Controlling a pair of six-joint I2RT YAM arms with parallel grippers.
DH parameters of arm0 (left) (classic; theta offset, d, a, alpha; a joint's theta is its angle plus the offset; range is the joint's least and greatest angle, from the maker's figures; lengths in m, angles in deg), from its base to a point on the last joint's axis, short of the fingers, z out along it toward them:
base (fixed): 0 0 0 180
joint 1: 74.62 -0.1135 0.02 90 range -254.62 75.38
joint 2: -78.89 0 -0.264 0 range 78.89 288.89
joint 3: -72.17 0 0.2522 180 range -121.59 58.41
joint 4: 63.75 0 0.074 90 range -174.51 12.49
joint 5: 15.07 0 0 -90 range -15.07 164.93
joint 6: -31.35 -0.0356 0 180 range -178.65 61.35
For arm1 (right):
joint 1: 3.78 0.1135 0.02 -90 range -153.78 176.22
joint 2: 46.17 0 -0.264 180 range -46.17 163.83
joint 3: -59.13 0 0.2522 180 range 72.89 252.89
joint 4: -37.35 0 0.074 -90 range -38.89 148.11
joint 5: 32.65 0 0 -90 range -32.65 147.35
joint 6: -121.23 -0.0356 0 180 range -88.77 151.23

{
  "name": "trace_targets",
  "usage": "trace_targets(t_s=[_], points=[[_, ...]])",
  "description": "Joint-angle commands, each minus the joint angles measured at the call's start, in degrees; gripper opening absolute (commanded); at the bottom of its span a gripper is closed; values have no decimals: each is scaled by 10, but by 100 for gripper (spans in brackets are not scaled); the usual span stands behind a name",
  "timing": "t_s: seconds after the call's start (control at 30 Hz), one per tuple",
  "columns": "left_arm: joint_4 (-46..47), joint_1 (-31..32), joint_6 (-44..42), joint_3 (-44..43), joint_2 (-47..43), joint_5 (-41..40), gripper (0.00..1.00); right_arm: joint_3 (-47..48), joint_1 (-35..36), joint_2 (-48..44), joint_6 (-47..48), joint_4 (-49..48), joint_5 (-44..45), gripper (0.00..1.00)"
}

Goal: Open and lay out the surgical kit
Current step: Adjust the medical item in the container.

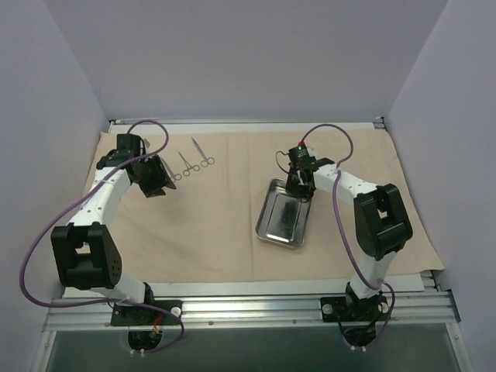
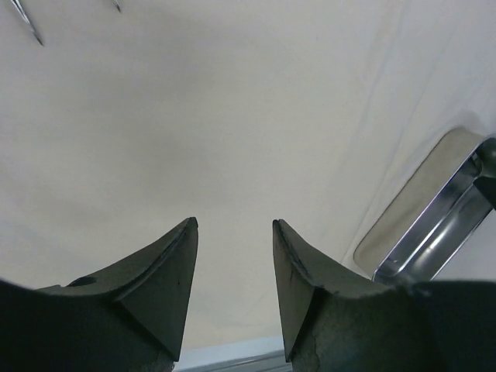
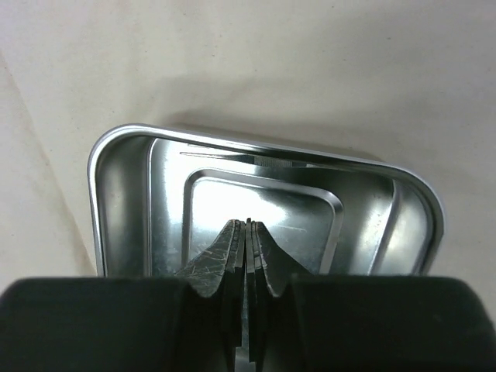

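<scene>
The beige cloth wrap (image 1: pixel 225 232) lies spread flat over the table. On its right half sits the steel tray (image 1: pixel 273 232), rim (image 3: pixel 94 186). My right gripper (image 1: pixel 299 186) (image 3: pixel 249 223) hangs inside the tray's far end. It is shut, with what looks like a thin metal instrument pinched edge-on between the pads. Another slim instrument (image 3: pixel 256 159) lies along the tray's wall. Three ring-handled instruments (image 1: pixel 188 163) lie side by side on the cloth at the far left. My left gripper (image 1: pixel 160 186) (image 2: pixel 232 223) hovers just beside them, open and holding nothing.
The tray's corner (image 2: pixel 434 225) shows at the right of the left wrist view, and two instrument tips (image 2: pixel 27 23) at its top left. Grey walls close in the table on three sides. An aluminium rail (image 1: pixel 248 310) runs along the near edge.
</scene>
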Motion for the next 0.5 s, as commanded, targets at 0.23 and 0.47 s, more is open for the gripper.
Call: trace_targets(t_s=[0.23, 0.47], points=[[44, 53, 18, 45, -24, 47, 51, -58, 28, -19, 26, -123, 109, 0], [37, 55, 6, 52, -35, 49, 52, -60, 31, -25, 28, -127, 128, 0]])
